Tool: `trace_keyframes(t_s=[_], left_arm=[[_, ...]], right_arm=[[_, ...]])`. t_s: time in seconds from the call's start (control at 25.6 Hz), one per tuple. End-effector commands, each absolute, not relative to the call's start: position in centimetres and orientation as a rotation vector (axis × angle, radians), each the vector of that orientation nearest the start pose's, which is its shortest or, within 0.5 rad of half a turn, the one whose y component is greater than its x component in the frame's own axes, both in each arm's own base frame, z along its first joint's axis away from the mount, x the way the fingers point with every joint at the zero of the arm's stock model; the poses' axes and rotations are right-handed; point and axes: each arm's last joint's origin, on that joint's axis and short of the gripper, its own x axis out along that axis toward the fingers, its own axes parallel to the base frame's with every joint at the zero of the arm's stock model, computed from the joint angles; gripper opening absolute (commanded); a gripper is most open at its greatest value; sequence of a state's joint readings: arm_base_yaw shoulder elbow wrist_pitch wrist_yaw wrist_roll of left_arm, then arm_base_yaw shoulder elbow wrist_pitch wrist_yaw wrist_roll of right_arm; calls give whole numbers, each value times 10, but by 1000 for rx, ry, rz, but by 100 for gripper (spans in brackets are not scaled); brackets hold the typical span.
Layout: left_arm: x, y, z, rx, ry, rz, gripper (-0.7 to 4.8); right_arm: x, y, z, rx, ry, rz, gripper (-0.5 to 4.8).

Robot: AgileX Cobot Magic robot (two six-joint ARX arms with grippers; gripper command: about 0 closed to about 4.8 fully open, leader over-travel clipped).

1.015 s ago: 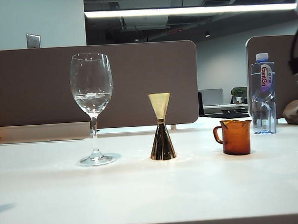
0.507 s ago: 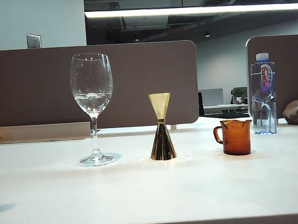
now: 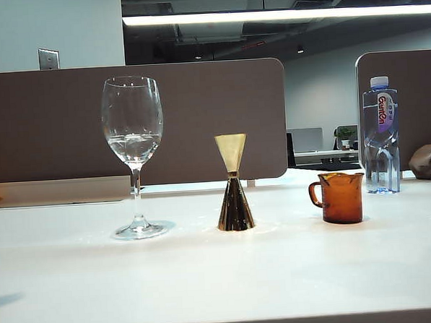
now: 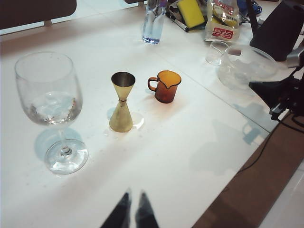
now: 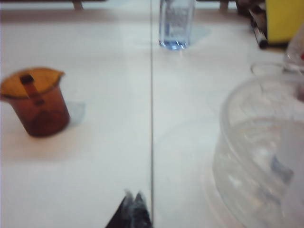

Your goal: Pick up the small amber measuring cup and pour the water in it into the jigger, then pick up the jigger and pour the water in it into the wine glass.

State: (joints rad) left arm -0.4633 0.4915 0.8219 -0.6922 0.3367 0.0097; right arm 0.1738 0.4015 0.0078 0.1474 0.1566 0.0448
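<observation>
The wine glass (image 3: 133, 155) stands on the white bench (image 3: 221, 277), toward the left in the outside camera. A little clear water (image 3: 133, 145) sits low in its bowl. The gold jigger (image 3: 234, 183) stands in the middle with its small pale cone on top and its dark wide cone down on the bench. The small amber measuring cup (image 3: 340, 197) stands to the right of the jigger, with its handle turned toward the jigger. All three stand upright and apart from each other. A clear water bottle (image 3: 380, 135) stands farther back, behind the cup.

The left tool (image 4: 132, 212) hangs over the near part of the bench, well apart from the wine glass (image 4: 51, 110) and the jigger (image 4: 122, 101). Its two dark tips are pressed close together and hold nothing.

The right tool (image 5: 133, 205) is over the bench too, with the cup (image 5: 35, 100) off to one side and a big clear bowl (image 5: 259, 152) on the other. Its tips are pressed together and hold nothing.
</observation>
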Motion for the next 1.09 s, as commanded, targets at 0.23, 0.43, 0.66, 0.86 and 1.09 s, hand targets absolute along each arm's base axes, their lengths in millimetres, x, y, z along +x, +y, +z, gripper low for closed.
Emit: trace_keyframes(t_s=[0.23,0.43,0.66,0.86,1.09], left_arm=[[75,-48,333,32,350,-794,26],[75,-48,333,32,350,-794,26],[75,-48,333,32,350,-794,26],[75,-48,333,32,350,-794,26],[75,-48,333,32,349,-794,26]], right_arm=[[105,12,132,4,360,-12,-5],[103,16,136,39,325,143,-5],[99,16,138,43,289,162,-5],[96,15,145,50,202,168,-5],[96,10,147,57,181,113,-5]])
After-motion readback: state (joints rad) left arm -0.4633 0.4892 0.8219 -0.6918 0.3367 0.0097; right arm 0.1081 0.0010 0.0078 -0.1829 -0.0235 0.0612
